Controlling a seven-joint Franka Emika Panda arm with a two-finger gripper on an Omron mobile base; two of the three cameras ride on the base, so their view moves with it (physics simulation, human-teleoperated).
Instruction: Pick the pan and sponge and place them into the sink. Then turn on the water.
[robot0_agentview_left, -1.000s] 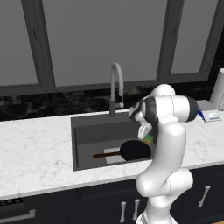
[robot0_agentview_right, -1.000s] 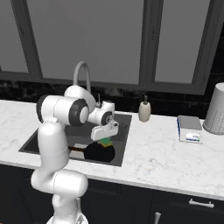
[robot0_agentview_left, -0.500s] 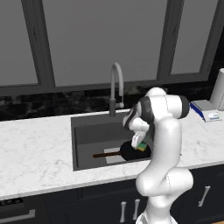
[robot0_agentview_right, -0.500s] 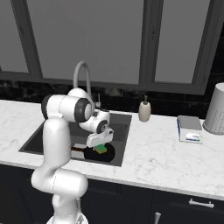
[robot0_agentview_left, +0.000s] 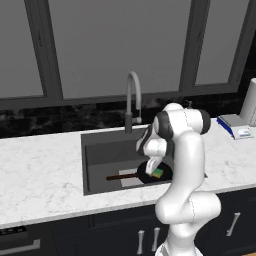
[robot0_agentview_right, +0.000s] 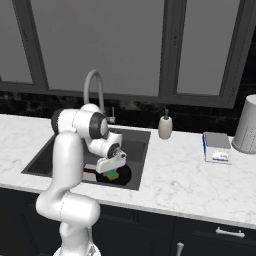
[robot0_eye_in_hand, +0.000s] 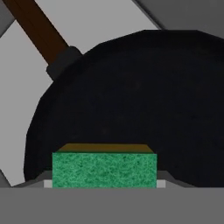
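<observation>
Pan and sponge down in the sink, faucet dry.

The pan (robot0_agentview_left: 150, 175), a round flat black frying pan, lies on the floor of the sink (robot0_agentview_left: 107, 150), its long thin dark brown handle (robot0_agentview_left: 121, 177) pointing left across the lighter grey square at the basin's bottom. The sponge (robot0_agentview_left: 158, 173), a small rectangular block with a green face and a yellow layer, sits over the pan's black surface, toward the pan's right part; whether it touches the pan cannot be told. The sink is a large rectangular dark grey basin set in white marble. No blue stream falls into the basin.
</observation>
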